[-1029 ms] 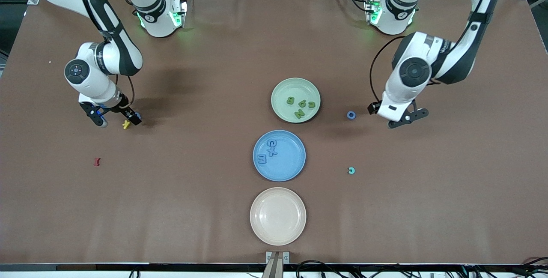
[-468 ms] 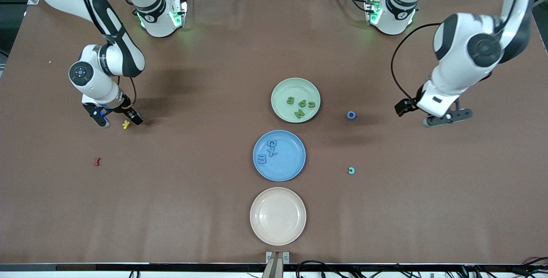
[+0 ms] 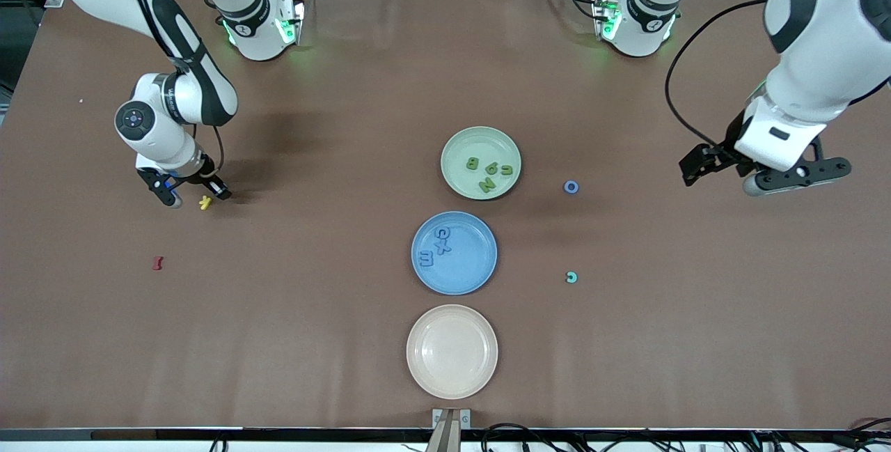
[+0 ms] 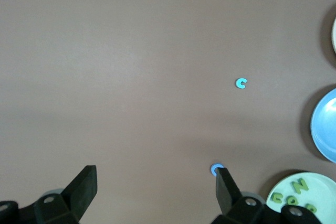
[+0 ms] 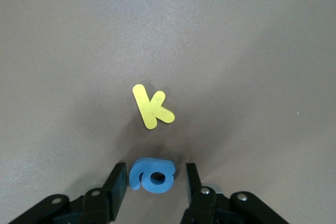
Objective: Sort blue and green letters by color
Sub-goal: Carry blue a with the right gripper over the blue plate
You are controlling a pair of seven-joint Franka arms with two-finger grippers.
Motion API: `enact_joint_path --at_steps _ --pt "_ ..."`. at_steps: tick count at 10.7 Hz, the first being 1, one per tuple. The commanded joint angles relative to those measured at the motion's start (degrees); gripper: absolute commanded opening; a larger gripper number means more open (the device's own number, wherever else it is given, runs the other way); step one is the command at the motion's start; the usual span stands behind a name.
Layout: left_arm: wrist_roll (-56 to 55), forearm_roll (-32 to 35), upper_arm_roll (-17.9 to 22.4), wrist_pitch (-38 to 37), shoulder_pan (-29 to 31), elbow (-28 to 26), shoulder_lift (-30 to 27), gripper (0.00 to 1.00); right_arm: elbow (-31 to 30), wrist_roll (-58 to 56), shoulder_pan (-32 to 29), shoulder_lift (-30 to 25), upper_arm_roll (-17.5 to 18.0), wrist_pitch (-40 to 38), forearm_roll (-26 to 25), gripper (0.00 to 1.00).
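Note:
My right gripper (image 3: pixel 195 194) is low at the table near the right arm's end. Its open fingers straddle a blue letter (image 5: pixel 153 174), with a gap on one side, in the right wrist view (image 5: pixel 156 171). My left gripper (image 3: pixel 797 175) is open and empty, high over bare table toward the left arm's end, as its wrist view shows (image 4: pixel 156 174). A blue O (image 3: pixel 571 186) and a teal C (image 3: pixel 571 277) lie loose on the table. The green plate (image 3: pixel 456 142) holds several green letters. The blue plate (image 3: pixel 470 272) holds three blue letters.
A yellow K (image 3: pixel 204 203) lies just beside my right gripper, close to the blue letter (image 5: pixel 152 106). A dark red letter (image 3: pixel 158 263) lies nearer the front camera. An empty beige plate (image 3: pixel 452 351) sits nearest the front camera, in line with the other plates.
My left arm has risen and swung away from the blue O toward its own end of the table. My right gripper has shifted slightly by the yellow K.

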Motion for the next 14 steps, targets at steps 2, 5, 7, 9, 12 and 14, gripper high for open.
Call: enact_joint_path --at_steps 2,5,7,9,12,14 --pt "9.4 -1.4 0.2 -10.1 1.0 10.1 1.4 1.0 0.0 1.0 -1.0 0.8 2.6 1.0 -0.8 0.22" --pt "9.5 -1.5 -0.1 -11.8 0.9 11.8 0.6 1.0 2.5 0.3 -0.9 0.6 5.2 0.2 -0.9 0.1" --pt "9.6 -3.1 -0.2 -12.7 0.9 13.3 0.6 1.0 6.5 0.3 -0.7 0.2 8.5 -4.3 -0.9 0.03" --pt "13.3 -4.2 -0.2 -12.9 1.0 14.2 0.6 1.0 10.8 0.3 0.7 0.1 11.2 -9.1 -0.8 0.03" --pt "17.8 -4.4 0.2 -13.0 1.0 13.7 -0.3 1.0 15.9 0.4 7.6 0.9 11.5 -10.5 -0.7 0.04" --pt "17.8 -4.1 0.2 -13.0 1.0 13.4 -0.3 1.0 22.3 0.4 12.9 3.8 11.7 -12.7 5.2 0.04"
